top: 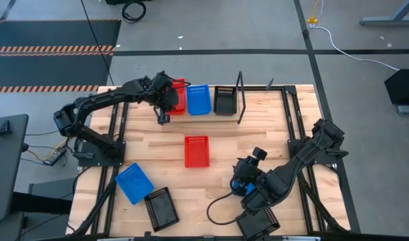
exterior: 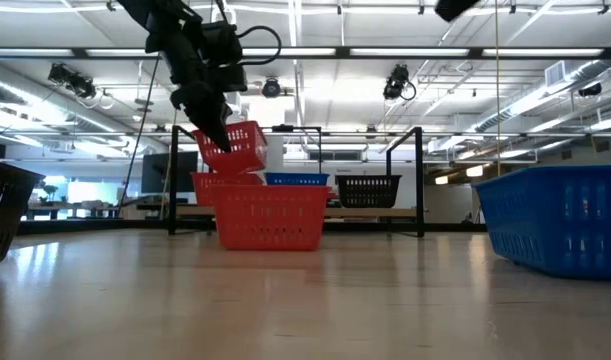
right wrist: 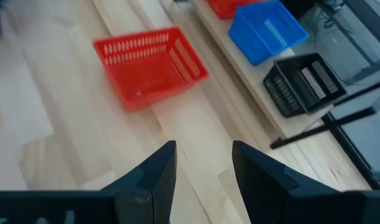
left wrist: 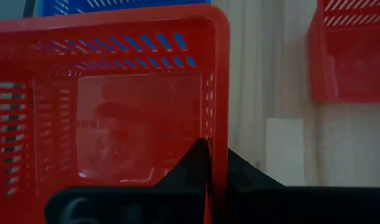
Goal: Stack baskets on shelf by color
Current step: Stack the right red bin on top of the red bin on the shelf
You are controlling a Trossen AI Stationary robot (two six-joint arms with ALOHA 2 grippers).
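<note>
Left pincer (top: pixel 165 100) clamped on 1 tilted red basket (exterior: pixel 232 148) over the shelf (top: pixel 221 119), upper-left; right pincer (right wrist: pixel 202 168) apart, lower-right.

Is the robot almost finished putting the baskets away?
Not yet. On the shelf sit a red basket, a blue basket and a black basket. The left end effector holds a second red basket over the first. Still on the table: another red one, two blue ones and two black ones. The right end effector waits open.
</note>
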